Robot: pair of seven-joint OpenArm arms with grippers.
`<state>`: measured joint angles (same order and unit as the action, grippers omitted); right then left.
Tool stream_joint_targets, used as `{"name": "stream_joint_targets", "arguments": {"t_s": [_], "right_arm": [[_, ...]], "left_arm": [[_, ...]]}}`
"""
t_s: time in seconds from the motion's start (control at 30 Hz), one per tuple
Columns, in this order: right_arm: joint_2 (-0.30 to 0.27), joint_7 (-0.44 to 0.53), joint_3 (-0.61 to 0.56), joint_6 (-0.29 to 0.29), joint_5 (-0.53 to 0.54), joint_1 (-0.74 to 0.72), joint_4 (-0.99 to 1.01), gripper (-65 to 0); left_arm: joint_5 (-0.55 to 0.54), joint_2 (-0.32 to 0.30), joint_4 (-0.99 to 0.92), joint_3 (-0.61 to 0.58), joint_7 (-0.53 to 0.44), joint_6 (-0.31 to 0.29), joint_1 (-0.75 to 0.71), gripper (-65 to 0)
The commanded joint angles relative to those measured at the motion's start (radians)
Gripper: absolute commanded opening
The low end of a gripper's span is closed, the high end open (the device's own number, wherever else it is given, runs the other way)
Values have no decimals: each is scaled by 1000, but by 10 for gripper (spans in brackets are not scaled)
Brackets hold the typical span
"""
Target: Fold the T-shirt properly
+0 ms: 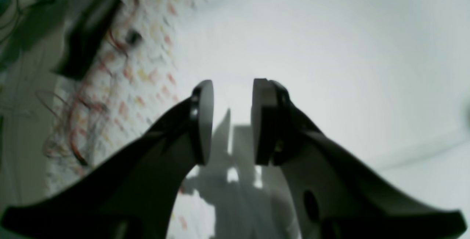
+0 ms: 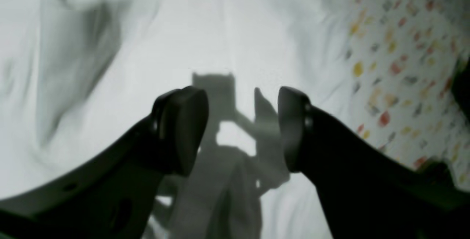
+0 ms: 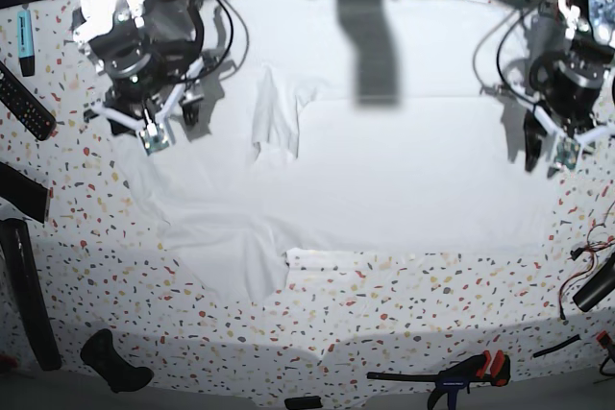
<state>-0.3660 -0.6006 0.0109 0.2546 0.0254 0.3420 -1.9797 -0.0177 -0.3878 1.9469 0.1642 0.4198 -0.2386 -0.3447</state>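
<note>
Both tools gape, blurred, above the T-shirt (image 3: 384,170).

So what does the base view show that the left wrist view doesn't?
Only the base view shows the T-shirt's whole spread, its folded-over sleeve, the right hand, the remote and the clamp. Only the left wrist view shows the left hand close up: open, empty, casting a shadow on the cloth. Both show white shirt fabric, the speckled table cover and red wires.
</note>
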Motion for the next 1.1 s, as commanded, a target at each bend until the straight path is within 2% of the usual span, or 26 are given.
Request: {"name": "stream_joint_targets", "arguments": {"t_s": [0.0, 0.17, 0.5, 0.63, 0.9, 1.07], "right_arm": [[-8, 22, 3, 0, 24, -21, -21, -310], [-8, -7, 3, 0, 114, -81, -21, -310], [-7, -4, 2, 1, 117, -183, -21, -310], [-5, -5, 2, 1, 117, -226, -21, -310], [96, -14, 2, 11, 117, -326, -21, -310], [164, -21, 2, 43, 117, -345, -21, -310]], "left_arm": [[2, -12, 18, 7, -31, 11, 30, -480], [2, -12, 18, 7, -31, 11, 171, -480], [-1, -15, 18, 7, -23, 11, 467, -480], [-18, -54, 16, 5, -22, 11, 587, -480], [-72, -181, 16, 5, 62, 13, 843, -480], [-181, -231, -53, 5, 82, 11, 952, -480]]}}
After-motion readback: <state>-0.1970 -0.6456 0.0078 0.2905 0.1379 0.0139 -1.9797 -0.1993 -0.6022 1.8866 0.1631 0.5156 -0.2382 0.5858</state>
